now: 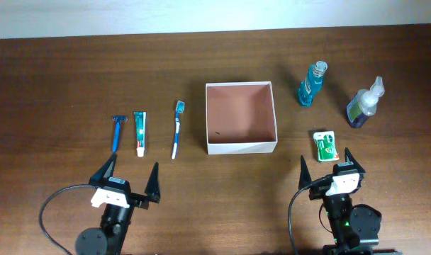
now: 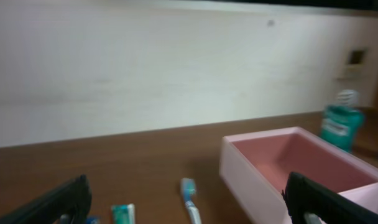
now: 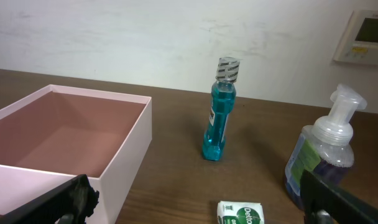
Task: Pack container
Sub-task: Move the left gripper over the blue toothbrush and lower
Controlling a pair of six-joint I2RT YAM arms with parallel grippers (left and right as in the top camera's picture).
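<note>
- The left gripper (image 1: 130, 177) hangs high at the near edge, jaws spread wide with nothing between them; it faces the row of items on its own side, so any of the three looks like a straight reach forward.
- The right gripper (image 1: 327, 166) is splayed just as wide and is also empty; its fingertips stand just short of the Dettol soap box (image 1: 325, 145), which I judge the likeliest first pick on that side.
- Ahead of the left gripper lie a blue razor (image 1: 117, 132), a toothpaste tube (image 1: 140, 133) and a toothbrush (image 1: 177, 129); they are side by side but apart, each lengthwise toward the arm, so the jaws could close across one narrow body without touching its neighbour.
- Farther out on the right stand a blue mouthwash bottle (image 1: 311, 85) and a clear pump bottle (image 1: 364, 105) with purple liquid; both are upright and apart, offering a neck or waist to grip, though either might tip.
- The container (image 1: 242, 147) sits open-topped in the middle of the table (image 1: 59, 71), between the two groups, where either arm should reach it; its pinkish floor is bare save a small dark speck, so packing looks not yet begun.
</note>
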